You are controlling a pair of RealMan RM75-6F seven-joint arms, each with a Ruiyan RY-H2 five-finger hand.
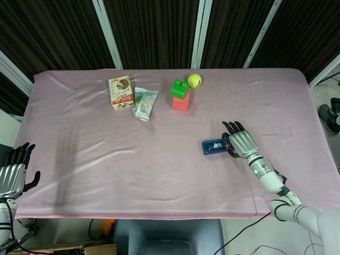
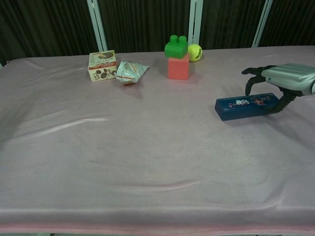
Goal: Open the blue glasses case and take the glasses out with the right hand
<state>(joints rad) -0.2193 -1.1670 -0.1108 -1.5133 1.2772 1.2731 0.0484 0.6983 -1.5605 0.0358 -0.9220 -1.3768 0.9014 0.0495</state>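
The blue glasses case (image 1: 214,146) (image 2: 247,106) lies closed and flat on the pink tablecloth, right of centre. My right hand (image 1: 243,142) (image 2: 287,77) is arched over the case's right end. Its fingers (image 2: 250,81) curl down behind the far edge, and the thumb (image 2: 282,104) reaches down by the near right corner. The grip does not look closed and the case rests on the cloth. My left hand (image 1: 11,173) hangs off the table's left front corner with its fingers spread and nothing in it; the chest view does not show it.
A green block on a red block (image 1: 180,95) (image 2: 177,58) stands at the back, with a yellow-green ball (image 1: 194,80) (image 2: 195,51) beside it. A small printed carton (image 1: 121,92) (image 2: 102,65) and a crumpled snack packet (image 1: 144,102) (image 2: 130,72) lie back left.
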